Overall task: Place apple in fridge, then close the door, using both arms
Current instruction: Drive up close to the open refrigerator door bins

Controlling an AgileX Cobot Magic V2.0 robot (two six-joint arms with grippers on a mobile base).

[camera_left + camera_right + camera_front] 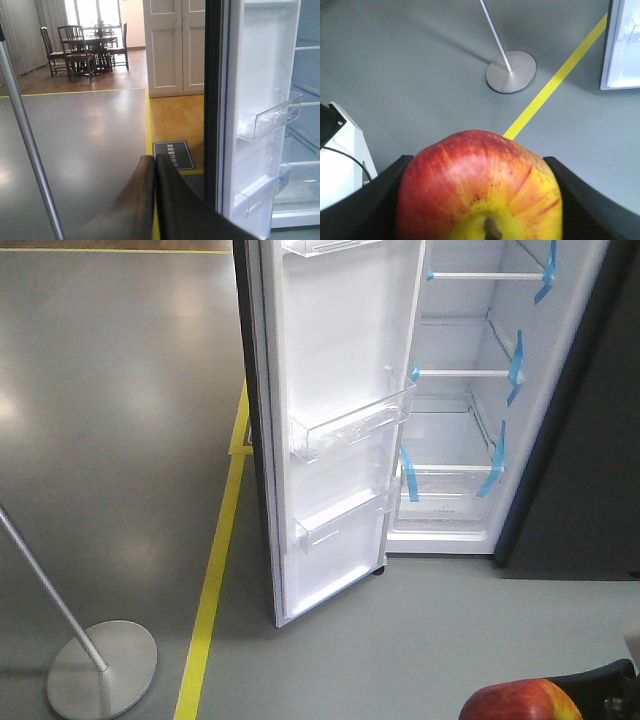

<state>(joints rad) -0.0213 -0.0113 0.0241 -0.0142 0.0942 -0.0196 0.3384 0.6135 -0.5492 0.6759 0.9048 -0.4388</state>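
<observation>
The right gripper [478,161] clamps the apple [480,195], at the front view's lower right corner, apart from the fridge [470,430], whose door [335,370] stands open at upper centre. The left gripper [154,167] has its jaws pressed together, empty.

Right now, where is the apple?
The apple is clamped in the right gripper, at the bottom right of the front view, in front of the open fridge and not yet inside it.

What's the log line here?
right jaws: shut on apple | left jaws: shut, empty | door: open | apple: outside fridge
</observation>
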